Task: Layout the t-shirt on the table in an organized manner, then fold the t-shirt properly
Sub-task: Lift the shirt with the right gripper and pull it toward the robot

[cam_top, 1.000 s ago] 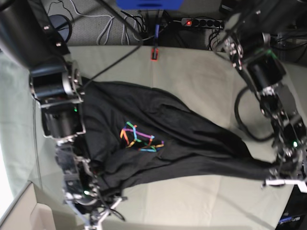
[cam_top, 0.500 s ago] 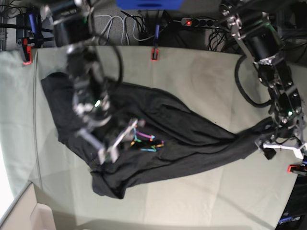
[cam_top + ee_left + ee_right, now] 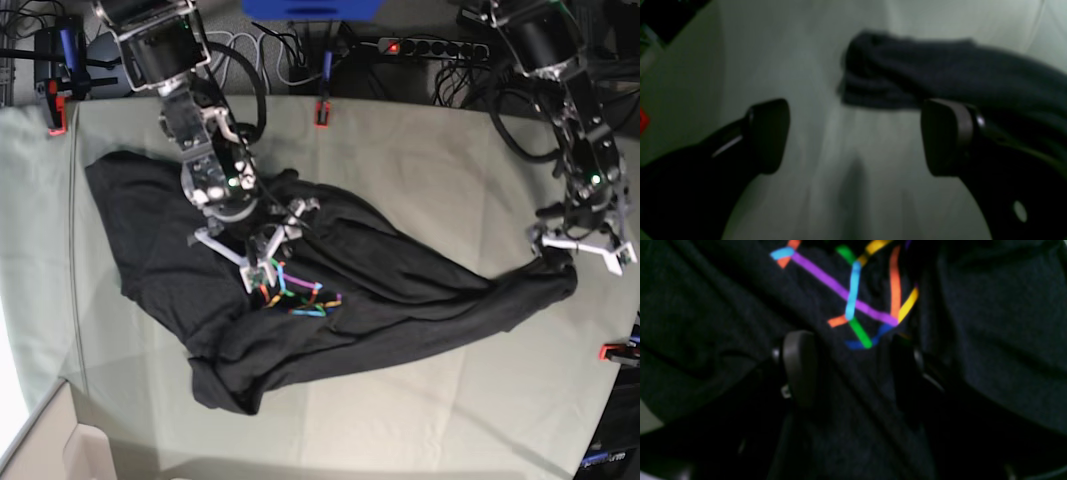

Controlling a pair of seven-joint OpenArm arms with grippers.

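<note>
We see the t-shirt [image 3: 330, 300] lying rumpled across the table [image 3: 420, 170], its far end just beside our left gripper [image 3: 578, 247], whose jaws stand wide apart and empty. Our right gripper [image 3: 853, 370] is down at the cloth, jaws parted and closing beside the rainbow logo [image 3: 860, 296], nothing pinched. The dark knit is soft and creased; the table cloth is pale. A red clamp [image 3: 322, 112] and a power strip [image 3: 420, 46] sit at the far edge.
</note>
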